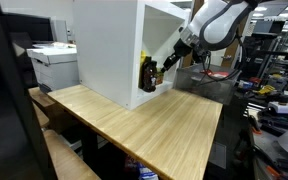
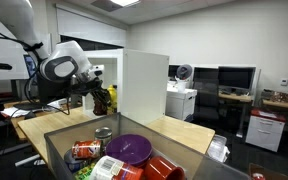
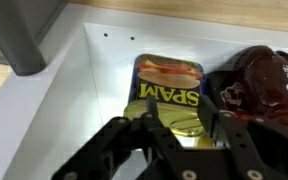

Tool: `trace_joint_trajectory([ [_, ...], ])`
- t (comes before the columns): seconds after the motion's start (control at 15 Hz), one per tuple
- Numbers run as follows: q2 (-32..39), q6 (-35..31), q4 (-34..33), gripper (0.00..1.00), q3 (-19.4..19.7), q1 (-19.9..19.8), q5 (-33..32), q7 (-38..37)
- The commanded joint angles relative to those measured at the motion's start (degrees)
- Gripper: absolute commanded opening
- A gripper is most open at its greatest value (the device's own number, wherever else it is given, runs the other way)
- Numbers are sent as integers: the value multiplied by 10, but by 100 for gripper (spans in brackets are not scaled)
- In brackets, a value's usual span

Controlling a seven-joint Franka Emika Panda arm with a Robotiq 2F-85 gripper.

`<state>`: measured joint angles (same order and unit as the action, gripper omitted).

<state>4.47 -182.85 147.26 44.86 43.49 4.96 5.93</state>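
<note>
Inspection, wrist view, nearest first. The gripper [image 3: 184,118] fills the lower centre of the frame. Its two black, matt fingers are spread, and I cannot tell whether either pad touches anything. In the gap between them I see the near end of one rectangular meat tin [image 3: 169,80]. It has rounded corners, a blue printed label and a glossy gold metal face, and it stands upright at centre frame. Just beside it, at upper right, is one dark brown plastic bottle [image 3: 264,80], ribbed and shiny. Both sit inside one white, smooth-panelled cabinet [image 3: 84,90]. I count two small holes in its floor. In an exterior view the cabinet stands on a pale wood-grain bench [image 1: 154,130].
</note>
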Motion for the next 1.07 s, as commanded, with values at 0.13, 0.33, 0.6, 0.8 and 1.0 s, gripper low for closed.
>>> trace_joint_trajectory([
  [0.13,23,-10,-34,88,24,19,-13,-7],
  [0.33,32,-21,-55,59,35,33,-14,-7],
  [0.6,25,-19,-56,50,34,38,-3,-7],
  [0.8,27,-23,-54,32,34,35,1,-8],
  [1.0,29,-27,-51,16,33,30,5,-9],
])
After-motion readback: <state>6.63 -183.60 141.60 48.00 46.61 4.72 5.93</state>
